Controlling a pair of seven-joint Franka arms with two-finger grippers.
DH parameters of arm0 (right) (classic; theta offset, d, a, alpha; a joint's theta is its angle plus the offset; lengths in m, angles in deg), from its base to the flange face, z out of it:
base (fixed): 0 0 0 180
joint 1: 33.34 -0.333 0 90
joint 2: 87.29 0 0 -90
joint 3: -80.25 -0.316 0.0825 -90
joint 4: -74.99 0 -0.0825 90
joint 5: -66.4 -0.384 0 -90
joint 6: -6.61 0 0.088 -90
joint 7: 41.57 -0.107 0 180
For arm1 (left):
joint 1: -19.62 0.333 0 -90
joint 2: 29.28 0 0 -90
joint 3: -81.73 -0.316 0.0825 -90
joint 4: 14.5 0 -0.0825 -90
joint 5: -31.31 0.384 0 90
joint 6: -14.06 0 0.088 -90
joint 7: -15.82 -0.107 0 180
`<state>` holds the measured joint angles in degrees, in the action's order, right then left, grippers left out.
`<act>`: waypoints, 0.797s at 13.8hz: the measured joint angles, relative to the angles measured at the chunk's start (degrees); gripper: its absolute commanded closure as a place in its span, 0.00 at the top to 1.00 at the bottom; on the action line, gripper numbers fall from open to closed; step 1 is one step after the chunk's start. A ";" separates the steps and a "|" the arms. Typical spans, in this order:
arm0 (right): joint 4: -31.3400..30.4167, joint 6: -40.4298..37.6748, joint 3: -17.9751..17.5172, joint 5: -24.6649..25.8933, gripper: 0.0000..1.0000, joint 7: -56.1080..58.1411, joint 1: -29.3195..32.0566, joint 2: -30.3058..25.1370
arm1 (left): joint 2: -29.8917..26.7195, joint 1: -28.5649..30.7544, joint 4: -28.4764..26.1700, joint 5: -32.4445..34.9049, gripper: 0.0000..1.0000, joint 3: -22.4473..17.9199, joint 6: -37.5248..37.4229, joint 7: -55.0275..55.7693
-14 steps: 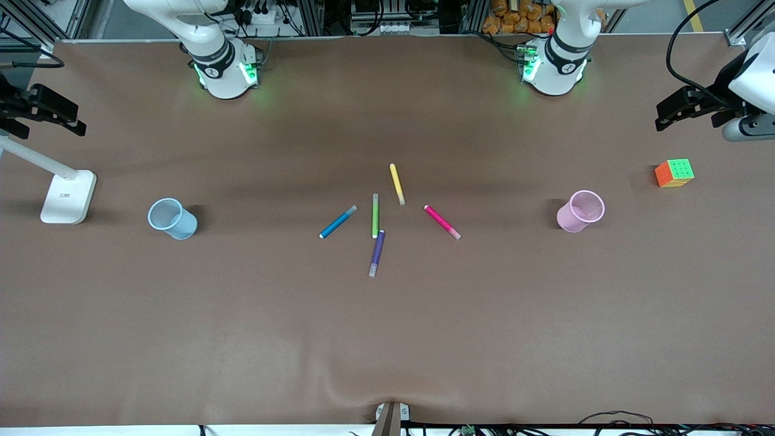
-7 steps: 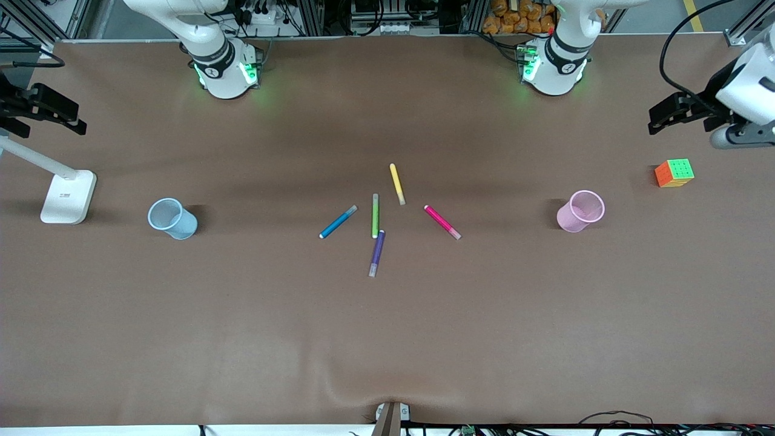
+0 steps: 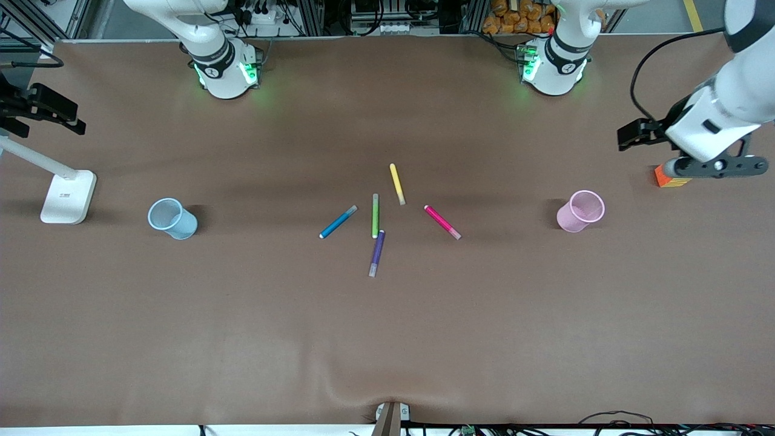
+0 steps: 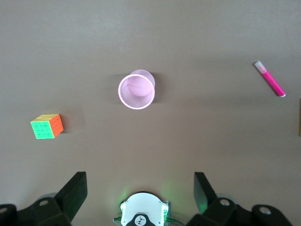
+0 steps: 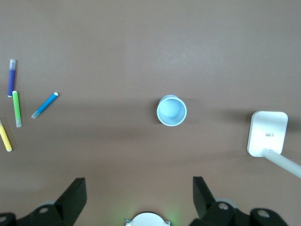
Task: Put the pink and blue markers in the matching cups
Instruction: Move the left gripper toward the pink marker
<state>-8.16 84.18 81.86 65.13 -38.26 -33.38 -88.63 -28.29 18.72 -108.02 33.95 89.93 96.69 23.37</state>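
The pink marker (image 3: 442, 222) and the blue marker (image 3: 338, 221) lie flat in a loose group of pens at mid-table. The pale pink cup (image 3: 581, 211) stands upright toward the left arm's end, and the pale blue cup (image 3: 172, 218) stands upright toward the right arm's end. My left gripper (image 3: 633, 133) hangs high and open over the table beside the pink cup; its wrist view shows the pink cup (image 4: 136, 90) and pink marker (image 4: 270, 79) below. My right gripper (image 3: 66, 118) waits high and open; its wrist view shows the blue cup (image 5: 171, 110) and blue marker (image 5: 45, 104).
A green pen (image 3: 375, 215), a yellow pen (image 3: 396, 183) and a purple pen (image 3: 377, 253) lie among the markers. A colour cube (image 4: 47, 126) sits beside the pink cup, partly hidden under the left hand in the front view. A white lamp base (image 3: 68, 196) stands beside the blue cup.
My left arm has swung in from the table's end toward the pink cup and now covers most of the cube in the front view. The right arm and all objects have not moved.
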 measured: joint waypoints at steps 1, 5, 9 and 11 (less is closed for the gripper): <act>0.00 -0.01 0.01 0.00 1.00 0.00 0.00 0.02 | 0.51 -0.04 0.00 -0.05 1.00 0.41 0.00 0.44; -0.01 -0.04 0.06 0.00 1.00 -0.07 0.00 0.55 | 2.58 -0.12 -0.01 -0.12 1.00 3.00 -0.54 2.73; -0.07 -0.11 0.07 0.00 1.00 -0.13 0.00 1.22 | 5.79 -0.44 -0.02 -0.11 1.00 4.07 -0.76 3.61; -0.07 -0.11 0.08 0.00 1.00 -0.20 0.00 2.10 | 7.25 -0.44 0.01 -0.11 1.00 4.07 -0.76 3.61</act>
<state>-8.23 84.06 81.93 65.13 -38.46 -33.38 -86.52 -21.04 18.28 -108.01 33.83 94.00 95.93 26.98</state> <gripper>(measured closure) 0.000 0.000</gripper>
